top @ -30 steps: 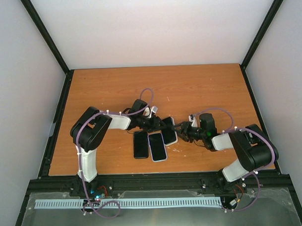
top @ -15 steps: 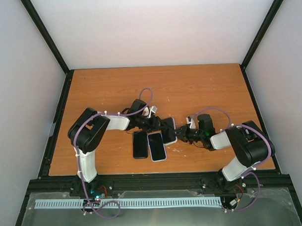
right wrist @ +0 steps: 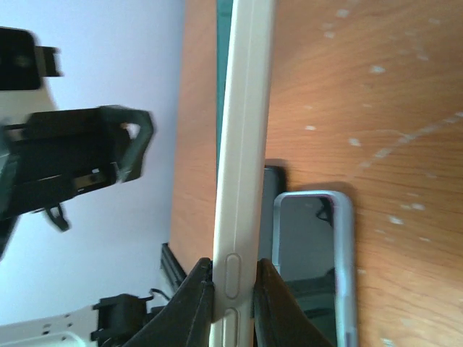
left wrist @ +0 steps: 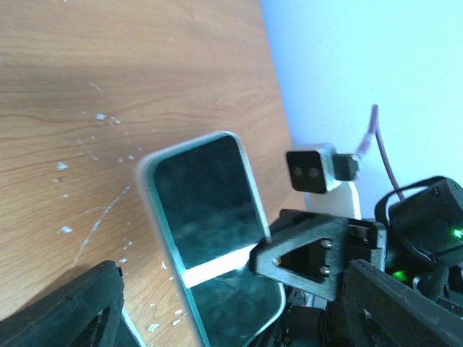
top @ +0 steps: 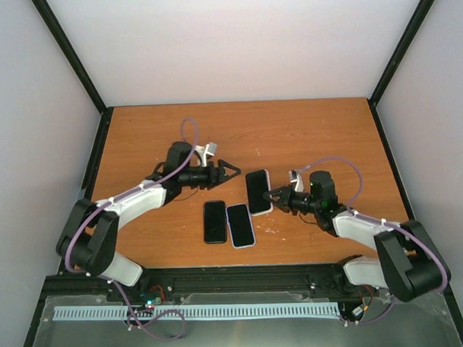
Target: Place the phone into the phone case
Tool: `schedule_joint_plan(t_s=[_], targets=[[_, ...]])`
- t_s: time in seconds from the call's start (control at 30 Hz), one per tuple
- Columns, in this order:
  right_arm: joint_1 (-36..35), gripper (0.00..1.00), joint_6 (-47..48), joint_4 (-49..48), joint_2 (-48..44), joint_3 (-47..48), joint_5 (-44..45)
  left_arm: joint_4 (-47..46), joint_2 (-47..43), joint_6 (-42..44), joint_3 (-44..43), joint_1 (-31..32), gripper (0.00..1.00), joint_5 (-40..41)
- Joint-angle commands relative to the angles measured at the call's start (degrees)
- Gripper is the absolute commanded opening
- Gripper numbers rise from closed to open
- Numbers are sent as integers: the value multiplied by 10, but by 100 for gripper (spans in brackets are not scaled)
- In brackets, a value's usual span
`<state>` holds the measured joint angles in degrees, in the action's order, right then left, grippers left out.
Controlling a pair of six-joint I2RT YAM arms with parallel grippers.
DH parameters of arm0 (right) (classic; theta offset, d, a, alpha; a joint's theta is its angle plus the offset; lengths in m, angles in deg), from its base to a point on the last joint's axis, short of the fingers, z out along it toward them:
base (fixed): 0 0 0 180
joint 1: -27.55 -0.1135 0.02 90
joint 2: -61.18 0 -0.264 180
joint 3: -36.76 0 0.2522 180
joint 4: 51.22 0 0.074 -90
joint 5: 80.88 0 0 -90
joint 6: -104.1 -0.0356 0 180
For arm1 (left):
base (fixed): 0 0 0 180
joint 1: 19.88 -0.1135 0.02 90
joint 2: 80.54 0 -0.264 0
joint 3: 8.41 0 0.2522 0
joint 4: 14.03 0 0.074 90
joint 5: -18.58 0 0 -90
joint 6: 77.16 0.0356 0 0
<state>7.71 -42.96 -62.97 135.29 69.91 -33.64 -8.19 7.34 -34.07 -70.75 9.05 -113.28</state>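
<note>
phone [top: 258, 191] edge pinched by right gripper [top: 276, 196], left gripper [top: 233, 170] spread

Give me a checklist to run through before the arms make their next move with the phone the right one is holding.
1. Right gripper clamped on the white-rimmed phone: ok, its fingers pinch the side edge.
2. Left gripper free: ok, open and apart from that phone.
3. Phone fully seated in its white rim: cannot tell.
4. Held phone clear of the grey-edged phone and black phone lying on the table: cannot tell, the grey-edged one is close.
</note>
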Motion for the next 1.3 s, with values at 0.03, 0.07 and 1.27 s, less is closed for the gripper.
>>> schedule_joint_plan(t_s=[0.03, 0.07, 1.27], targets=[[-24, 9, -8, 3, -86, 48, -23, -15, -93, -13, 25, -26, 87, -24], [-29, 10, -15, -1, -96, 53, -26, -15, -106, -16, 25, -26, 89, -34], [-156, 11, -222, -291, -104, 86, -21, -273, -267, -189, 128, -24, 23, -111]])
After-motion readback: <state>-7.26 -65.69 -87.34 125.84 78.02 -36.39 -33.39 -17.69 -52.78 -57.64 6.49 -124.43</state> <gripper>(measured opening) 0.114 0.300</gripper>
